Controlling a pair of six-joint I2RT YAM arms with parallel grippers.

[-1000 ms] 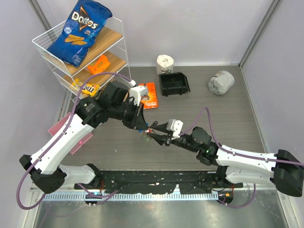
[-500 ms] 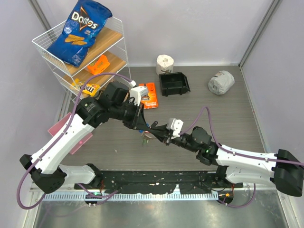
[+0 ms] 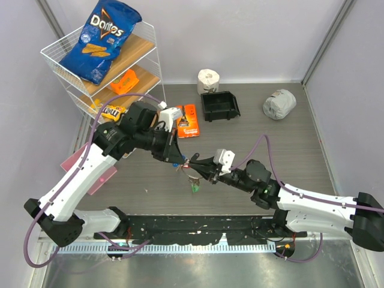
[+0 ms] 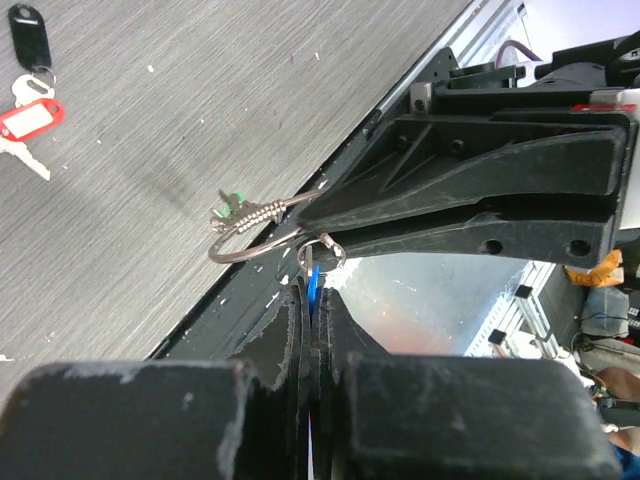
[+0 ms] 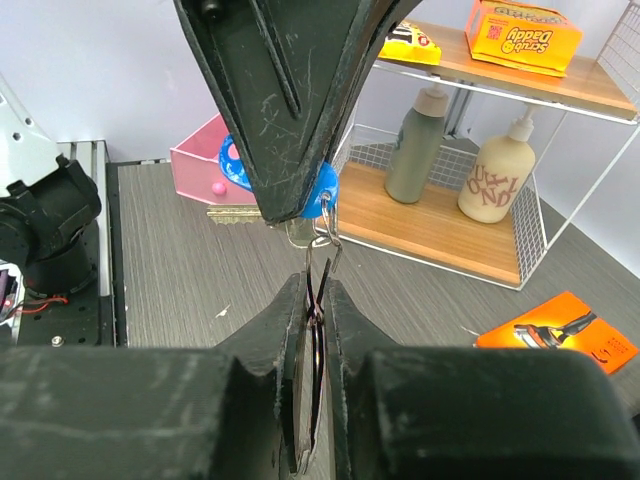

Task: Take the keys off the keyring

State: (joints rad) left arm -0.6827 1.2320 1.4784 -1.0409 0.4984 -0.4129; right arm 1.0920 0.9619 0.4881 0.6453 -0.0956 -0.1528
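Note:
The keyring [image 4: 250,225], a thin silver wire ring with a coiled section, hangs between my two grippers above the table. My right gripper [image 5: 318,285] is shut on its wire [image 5: 330,255]. My left gripper [image 4: 313,290] is shut on a blue key tag [image 4: 316,280] that is linked to the ring by a small loop. In the top view the left gripper [image 3: 178,161] and right gripper [image 3: 193,163] meet tip to tip. A green-tagged key [image 3: 194,188] shows just below them; I cannot tell whether it hangs or lies. A red-tagged key [image 4: 30,120] and a black-tagged key [image 4: 27,30] lie loose on the table.
A wire shelf [image 3: 60,60] with a chip bag [image 3: 99,39] stands at the back left. Behind the grippers are an orange packet [image 3: 189,120], a black bin [image 3: 219,106], a paper roll [image 3: 208,80] and a grey wad [image 3: 279,103]. A pink box [image 5: 200,160] sits by the shelf.
The right gripper has shut on the keyring. The green-tagged key has dropped lower and toward the near edge. The left arm has drawn back slightly to the left.

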